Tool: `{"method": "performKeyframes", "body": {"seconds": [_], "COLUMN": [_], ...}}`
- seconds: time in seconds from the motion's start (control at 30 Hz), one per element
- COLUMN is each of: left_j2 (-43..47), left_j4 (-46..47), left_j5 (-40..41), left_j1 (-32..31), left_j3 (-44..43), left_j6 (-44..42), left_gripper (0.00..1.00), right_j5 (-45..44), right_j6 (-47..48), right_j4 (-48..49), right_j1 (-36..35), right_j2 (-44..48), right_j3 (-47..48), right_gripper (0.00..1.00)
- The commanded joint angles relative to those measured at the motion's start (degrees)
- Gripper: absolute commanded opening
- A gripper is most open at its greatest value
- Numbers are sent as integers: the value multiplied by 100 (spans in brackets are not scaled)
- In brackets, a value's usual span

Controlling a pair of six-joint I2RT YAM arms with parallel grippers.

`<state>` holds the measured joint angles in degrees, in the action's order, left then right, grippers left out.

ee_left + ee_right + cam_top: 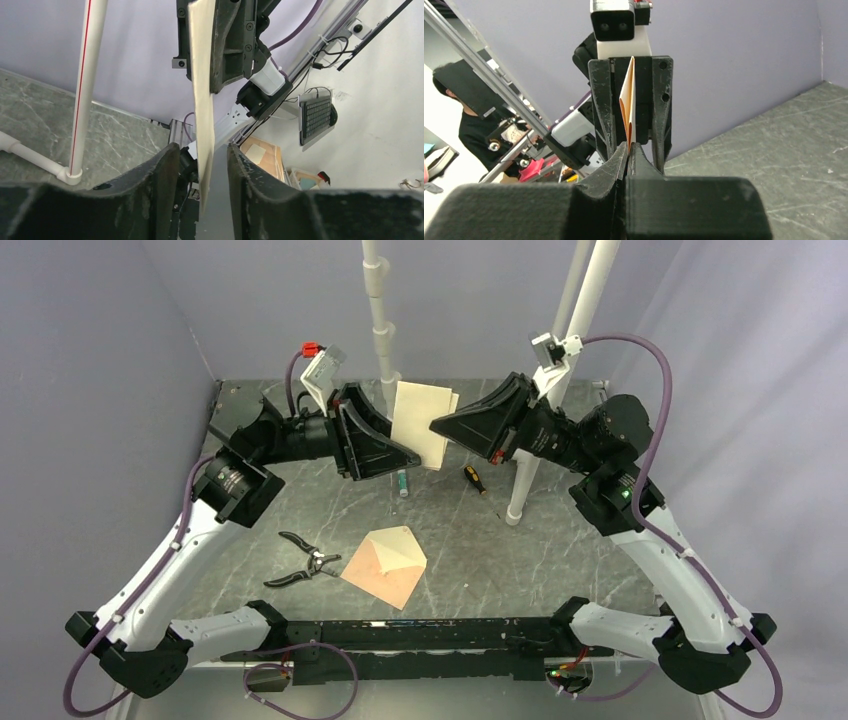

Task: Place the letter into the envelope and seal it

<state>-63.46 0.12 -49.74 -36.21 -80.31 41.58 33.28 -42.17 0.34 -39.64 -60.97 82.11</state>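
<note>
The right gripper [629, 150] has its two black fingers pressed together on the lower edge of the letter [628, 105], a plain folded sheet of pale cream paper, which it pinches and holds upright in the air, well above the table. The left gripper [202, 150] faces it from the other side with its fingers spread about halfway. The sheet hangs edge-on in the gap between them, with a narrow space on either side, so this gripper does not grip it. In the top view the two grippers meet nose to nose near the back of the workspace, with the sheet between them.

The envelope [385, 565], pinkish-tan kraft paper with a pointed triangular flap, lies flat on the dark grey marbled table [560, 550] near the arm bases, apart from both grippers. Black-handled pliers [305, 567] lie just left of it. Farther back lie a small screwdriver with an orange-and-black handle [474, 479] and a short green-and-white cylinder [402, 483]. White plastic pipes [525, 480] stand upright at the rear, and plain lavender walls [100, 340] enclose the table.
</note>
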Motion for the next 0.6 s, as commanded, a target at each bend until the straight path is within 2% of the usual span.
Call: {"method": "performKeyframes", "body": {"seconds": [0.0, 0.07, 0.13, 0.2, 0.3, 0.37, 0.43, 0.57], "left_j2": [28, 35, 27, 30, 84, 115, 151, 225], "left_j4": [87, 93, 98, 117, 339, 499, 673, 792], "left_j5": [-177, -177, -161, -117, 87, 255, 422, 686], "left_j1": [1, 0, 0, 2, 0, 0, 2, 2], "left_j3": [-103, -93, -74, -37, 99, 205, 317, 478], "left_j6": [-83, -69, -49, -33, 93, 214, 328, 431], "left_gripper": [40, 27, 6, 3, 3, 3, 2, 3], "right_j5": [292, 392, 414, 406, 375, 319, 239, -131], "right_j6": [209, 202, 194, 100, -170, -356, -516, -567], "right_j4": [-215, -215, -248, -115, 386, 583, 799, 915], "right_j1": [-18, -18, -18, -18, -25, -26, -27, -31], "right_j2": [-16, -41, -67, -69, -45, -63, -47, 61], "right_j3": [219, 243, 270, 206, -87, -219, -366, -537], "right_gripper": [0, 0, 0, 1, 32, 37, 35, 10]}}
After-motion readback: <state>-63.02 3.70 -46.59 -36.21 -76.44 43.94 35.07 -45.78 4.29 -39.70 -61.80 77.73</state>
